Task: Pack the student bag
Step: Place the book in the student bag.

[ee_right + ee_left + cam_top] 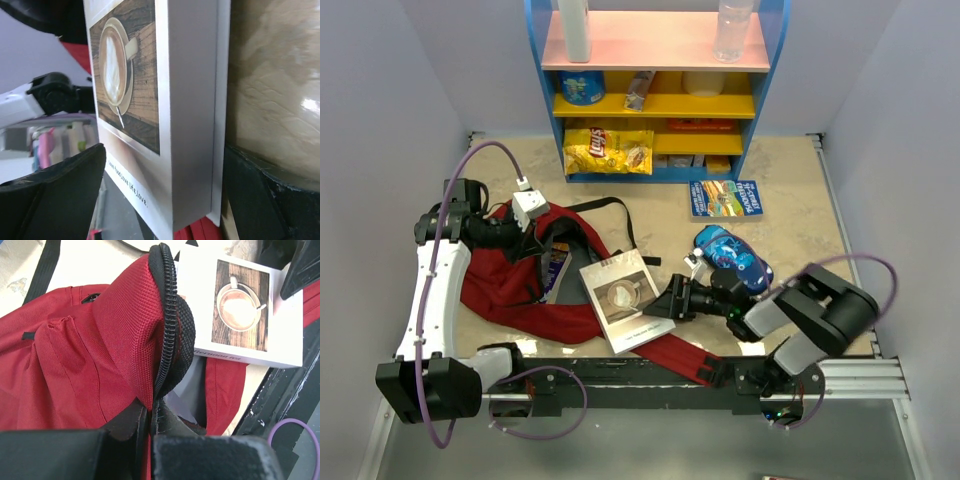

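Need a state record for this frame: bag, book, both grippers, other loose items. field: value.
student bag: dark red, lying on the table, left side, zipper mouth lifted
left gripper: shut on the bag's zipper rim
right gripper: open, jaws either side of the book's edge
coffee-cover book: white, partly resting on the bag, not inside
pencil case: blue, on the table by the right arm
blue book: far right, in front of the shelf
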You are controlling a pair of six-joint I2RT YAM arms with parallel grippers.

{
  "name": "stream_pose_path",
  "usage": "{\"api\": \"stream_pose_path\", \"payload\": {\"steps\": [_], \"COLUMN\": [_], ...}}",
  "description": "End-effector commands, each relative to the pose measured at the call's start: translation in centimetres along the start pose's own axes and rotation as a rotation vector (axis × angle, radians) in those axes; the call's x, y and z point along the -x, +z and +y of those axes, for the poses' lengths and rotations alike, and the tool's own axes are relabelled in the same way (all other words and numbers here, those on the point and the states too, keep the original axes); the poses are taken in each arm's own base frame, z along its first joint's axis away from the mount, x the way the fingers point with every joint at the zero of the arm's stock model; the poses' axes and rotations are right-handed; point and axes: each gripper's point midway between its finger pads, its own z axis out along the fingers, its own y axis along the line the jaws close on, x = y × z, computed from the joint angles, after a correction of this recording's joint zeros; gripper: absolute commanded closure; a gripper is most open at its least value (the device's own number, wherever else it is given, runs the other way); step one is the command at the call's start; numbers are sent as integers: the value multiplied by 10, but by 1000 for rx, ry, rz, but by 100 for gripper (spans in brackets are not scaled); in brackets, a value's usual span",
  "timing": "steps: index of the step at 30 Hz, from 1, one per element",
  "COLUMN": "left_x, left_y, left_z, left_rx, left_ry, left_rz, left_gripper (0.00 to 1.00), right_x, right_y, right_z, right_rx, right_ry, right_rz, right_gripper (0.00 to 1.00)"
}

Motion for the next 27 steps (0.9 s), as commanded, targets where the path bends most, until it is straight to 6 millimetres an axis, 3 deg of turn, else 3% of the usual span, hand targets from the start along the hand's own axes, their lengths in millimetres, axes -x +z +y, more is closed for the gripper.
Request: {"api": "stream_pose_path", "payload": {"steps": [1, 3, 4, 5, 7, 12, 16, 23, 27], "left_x": [29, 29, 29, 29, 29, 30, 31, 31, 30], "left_y": [-8, -10, -11, -11, -12, -13, -13, -15, -14], "left_z": [-8, -8, -7, -7, -6, -6, -7, -8, -9], "left_rx": [-23, -14, -8, -3, 0, -1, -6, 4, 2], "left_ry": [52, 62, 66, 71, 73, 74, 68, 78, 80], "left_rz": [-92, -90, -85, -84, -81, -80, -83, -82, -82], "left_gripper": [100, 100, 100, 100, 100, 100, 100, 100, 100], "right_x": [-30, -29, -22, -28, -32, -15, -13, 6, 21], "right_y": [1, -1, -4, 1, 3, 1, 13, 30, 27], "right_z": [-6, 3, 19, 6, 8, 31, 21, 29, 54], "right_rx": [109, 176, 266, 231, 230, 285, 204, 146, 175], "right_ry": [84, 156, 138, 183, 160, 104, 80, -36, -97], "right_rz": [91, 77, 47, 76, 77, 20, 23, 15, -3], "right_gripper": [1, 1, 1, 1, 1, 1, 3, 58, 69]}}
